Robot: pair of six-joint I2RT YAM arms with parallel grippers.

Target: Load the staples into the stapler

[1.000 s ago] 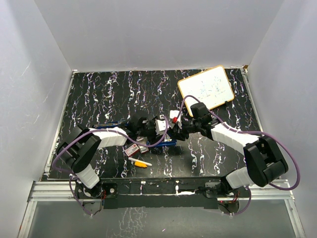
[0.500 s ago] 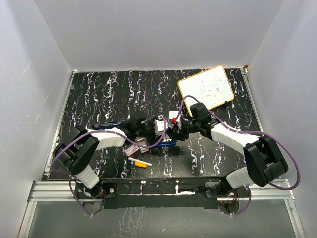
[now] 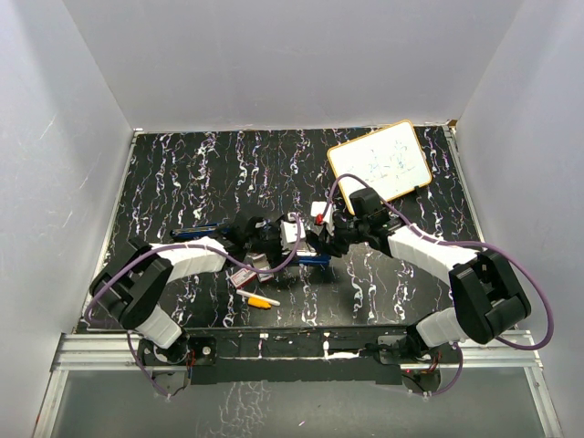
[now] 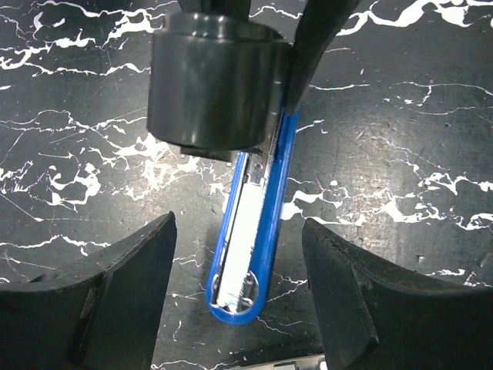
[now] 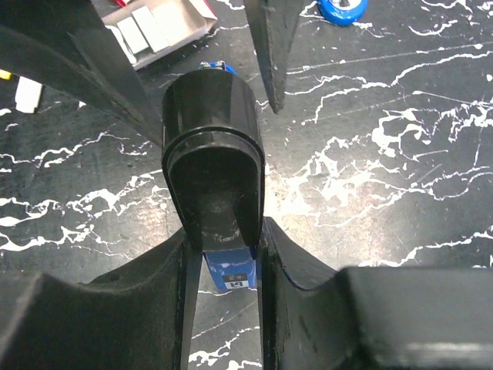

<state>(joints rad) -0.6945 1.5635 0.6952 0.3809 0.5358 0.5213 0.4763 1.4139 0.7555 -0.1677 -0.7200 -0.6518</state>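
1. You are looking at the stapler [image 4: 250, 231] lying opened at mid-table. Its blue base is running lengthwise between the arms, with the rounded end pointing at the left wrist and the silvery channel facing up.
2. The right gripper [image 5: 223, 239] is clamping the raised black top. The left gripper [image 4: 237, 227] is standing wide, straddling the base without touching it.
3. The staples [image 5: 158, 23] are sitting in their box near the stapler, on the black marbled table [image 3: 182, 182].
4. White walls [image 3: 274, 64] are closing in three sides. Bare surface is showing toward the back, beside the whiteboard [image 3: 380, 161].
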